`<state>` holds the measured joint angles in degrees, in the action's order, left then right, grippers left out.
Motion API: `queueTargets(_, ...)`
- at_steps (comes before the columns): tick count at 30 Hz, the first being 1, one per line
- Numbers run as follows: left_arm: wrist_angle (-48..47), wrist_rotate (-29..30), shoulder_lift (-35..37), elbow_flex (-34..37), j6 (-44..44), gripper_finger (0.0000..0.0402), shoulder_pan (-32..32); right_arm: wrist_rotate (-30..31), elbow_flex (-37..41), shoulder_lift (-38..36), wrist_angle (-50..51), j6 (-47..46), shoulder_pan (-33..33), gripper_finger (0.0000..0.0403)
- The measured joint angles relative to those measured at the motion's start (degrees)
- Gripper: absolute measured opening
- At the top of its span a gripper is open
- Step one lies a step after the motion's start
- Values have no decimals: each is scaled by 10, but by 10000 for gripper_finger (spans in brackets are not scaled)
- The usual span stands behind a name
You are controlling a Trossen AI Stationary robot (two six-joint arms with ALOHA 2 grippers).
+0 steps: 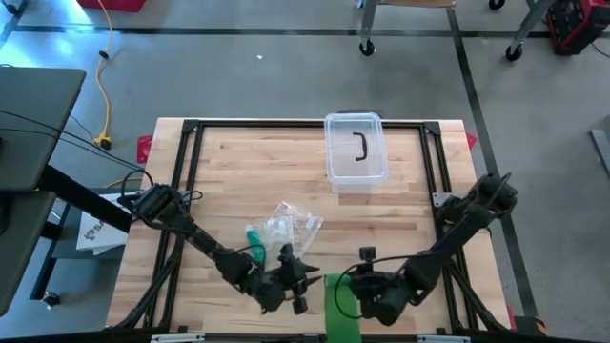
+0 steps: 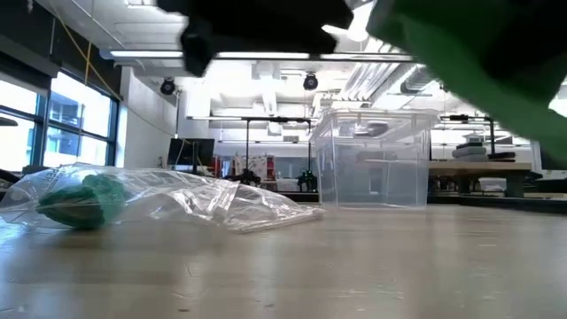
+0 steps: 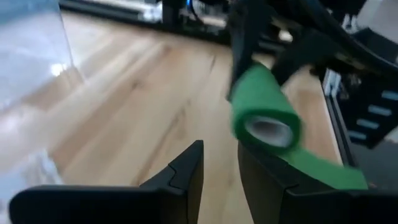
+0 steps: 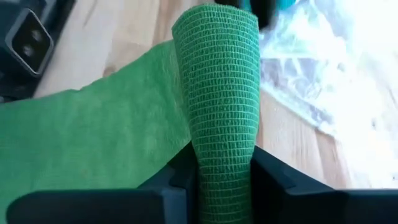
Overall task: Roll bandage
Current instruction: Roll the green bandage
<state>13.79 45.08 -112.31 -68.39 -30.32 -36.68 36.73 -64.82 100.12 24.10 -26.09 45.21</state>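
The green bandage roll [image 4: 219, 93] sits clamped between the two fingers [image 4: 273, 180] of the right gripper [image 1: 367, 291], which hangs low over the near edge of the table [image 1: 238, 181], right of its middle; the fingers press on the roll's wrapped sides, and the roll stands out past their tips. From the roll a loose green tail [image 1: 340, 314] runs back toward the near table edge and over it, lying flat as a wide band. In the left wrist view the roll [image 3: 266, 112] shows its pale hollow core end-on, so its long axis points roughly toward the left gripper [image 1: 295, 286], which sits just beside it, on its left. The left fingers [image 3: 186, 171] stand slightly apart with a narrow gap and nothing visible between them; the roll lies beyond their tips. A crumpled clear plastic bag [image 1: 286, 227] rests on the table behind the grippers, with a second green roll [image 2: 84, 199] inside it. Farther back stands a clear lidded bin [image 1: 356, 151], its dark handle [image 1: 361, 146] on top; its contents cannot be told
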Motion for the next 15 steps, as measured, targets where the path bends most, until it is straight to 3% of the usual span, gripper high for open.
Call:
queueTargets(5,57,-30,0,0,32,116,16,21,0,-14,-8,11,15,90)
queueTargets(11,55,-108,1,0,-48,155,33,45,0,-13,-3,48,28,90)
queueTargets(15,56,-113,1,0,-98,165,35,95,0,-12,-7,81,35,87)
